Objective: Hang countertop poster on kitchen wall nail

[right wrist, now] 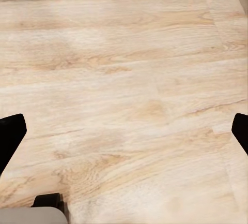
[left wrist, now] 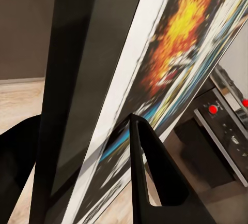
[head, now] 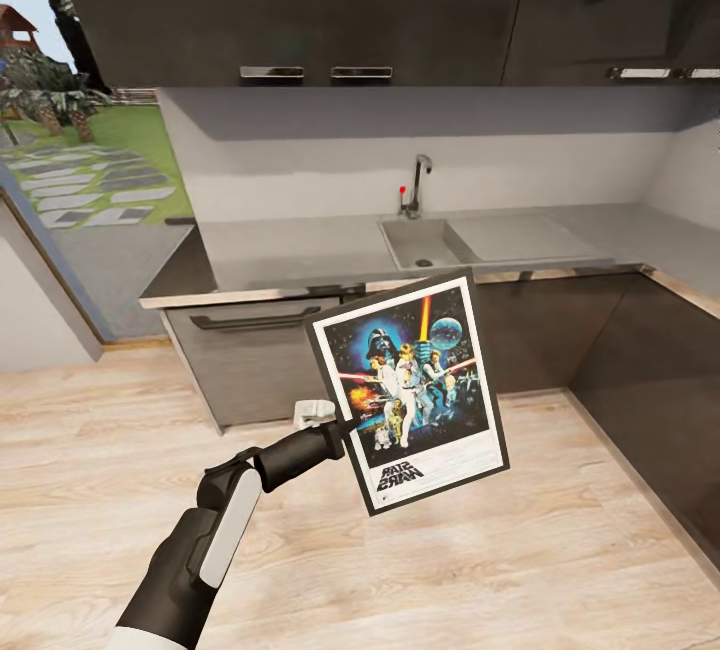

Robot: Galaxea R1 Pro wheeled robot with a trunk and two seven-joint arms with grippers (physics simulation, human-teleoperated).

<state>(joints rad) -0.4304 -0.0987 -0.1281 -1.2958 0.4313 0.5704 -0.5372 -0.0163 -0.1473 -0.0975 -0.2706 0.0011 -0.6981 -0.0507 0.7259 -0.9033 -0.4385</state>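
Left gripper (head: 340,427) clamped on poster (head: 410,390) at its left edge, holding it tilted in the air above wood floor (head: 500,570). Right gripper (right wrist: 124,131) fingers spread apart over bare floor. Behind: kitchen countertop (head: 290,250) with sink (head: 425,242) and tap (head: 418,185).

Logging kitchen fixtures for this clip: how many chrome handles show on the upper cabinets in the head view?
4: two side by side above the counter's left part, and two at the right edge. Others may lie beyond the frame.
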